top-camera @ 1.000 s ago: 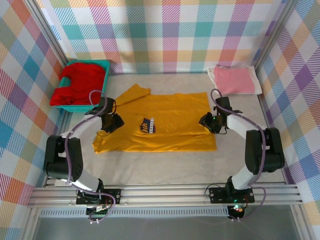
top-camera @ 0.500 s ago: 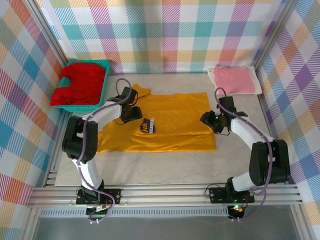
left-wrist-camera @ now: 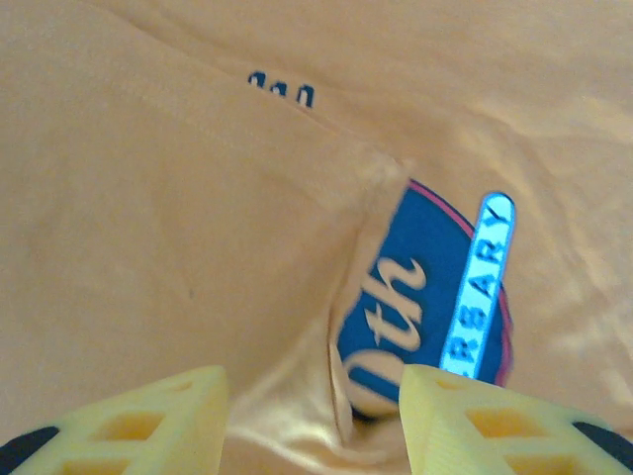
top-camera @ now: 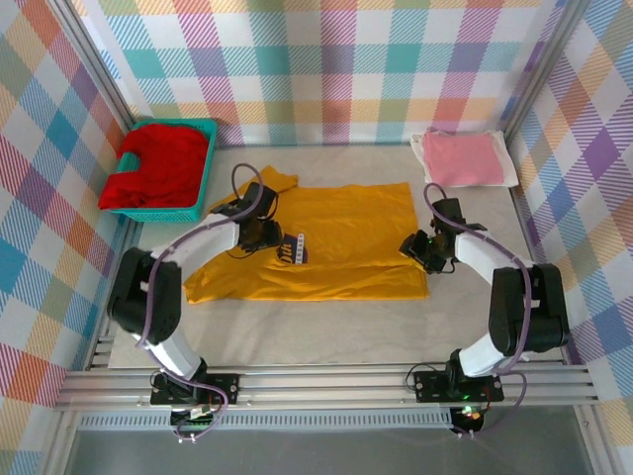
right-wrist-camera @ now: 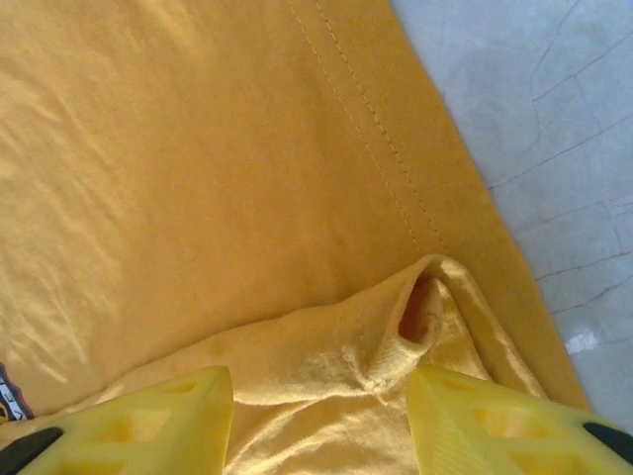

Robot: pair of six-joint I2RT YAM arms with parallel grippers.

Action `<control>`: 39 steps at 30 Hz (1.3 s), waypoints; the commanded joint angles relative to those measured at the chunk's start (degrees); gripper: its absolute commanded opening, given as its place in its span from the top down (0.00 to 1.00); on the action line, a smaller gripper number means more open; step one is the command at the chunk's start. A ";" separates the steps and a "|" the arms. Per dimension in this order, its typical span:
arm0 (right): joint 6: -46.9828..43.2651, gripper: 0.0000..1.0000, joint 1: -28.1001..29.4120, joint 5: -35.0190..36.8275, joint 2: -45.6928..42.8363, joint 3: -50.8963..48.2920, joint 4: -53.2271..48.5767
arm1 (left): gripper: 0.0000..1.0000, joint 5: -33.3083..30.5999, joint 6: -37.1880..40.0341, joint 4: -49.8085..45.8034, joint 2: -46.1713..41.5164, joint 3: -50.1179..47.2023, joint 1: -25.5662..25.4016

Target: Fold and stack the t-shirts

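A red t-shirt (top-camera: 158,163) lies heaped in a teal basket (top-camera: 203,127) beyond the far-left corner of the mustard-yellow t-shirt (top-camera: 346,223), which is spread across the middle of the surface (top-camera: 326,327).

The left tool (top-camera: 265,234) has travelled in the past second a short way across that shirt to a spot just left of its dark chest print (top-camera: 289,253). Its fingers now stand apart above the cloth.

At the shirt's right edge the right tool (top-camera: 423,249) has barely shifted, and its fingers too have spread and grip nothing. Off the shirt's far-right corner a pink t-shirt (top-camera: 463,158) rests flat, apparently already folded.

Both tools seem to have let go and to be lining up a fresh hold, so the yellow shirt's fold looks unfinished and the stacking not begun.

The overhead camera gives the layout but smooths over the cloth. The left wrist camera shows a raised crease running from between the left tool (left-wrist-camera: 309,386) past the print (left-wrist-camera: 415,297) and its pale lettered strip (left-wrist-camera: 480,287). The right wrist camera shows a puckered roll of cloth between the right tool's (right-wrist-camera: 318,381) fingers, near the stitched hem.
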 commanded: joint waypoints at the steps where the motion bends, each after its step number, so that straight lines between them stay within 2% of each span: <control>1: -1.44 0.53 -0.36 -1.01 1.75 0.81 1.94 | 0.51 -0.84 -2.08 1.90 -3.14 -3.62 -1.93; 11: 0.19 0.72 -0.36 -1.50 3.18 1.24 6.33 | 0.51 -1.55 -2.09 5.20 -2.14 -7.92 -5.43; 19: 1.08 0.72 -1.03 -0.03 5.26 3.16 6.89 | 0.51 -3.25 -0.17 8.57 1.45 -6.67 -5.97; 24: 4.01 0.65 -2.83 -1.99 7.02 3.70 8.15 | 0.51 -3.40 1.42 10.17 4.36 -5.33 -6.05; 28: 5.51 0.65 -3.91 -4.88 7.57 3.75 10.79 | 0.51 -5.49 1.36 10.32 5.73 -5.12 -6.10; 32: 7.57 0.65 -4.99 -10.43 6.20 0.88 18.14 | 0.51 -6.89 0.90 12.57 3.27 -6.56 -6.05; 36: 6.04 0.65 -5.05 -12.52 2.52 -0.82 18.50 | 0.50 -7.24 1.52 17.42 -1.95 -10.27 -6.05; 39: 3.87 0.65 -4.86 -12.61 -1.24 -2.64 15.99 | 0.51 -8.26 1.82 17.20 -4.19 -12.15 -6.05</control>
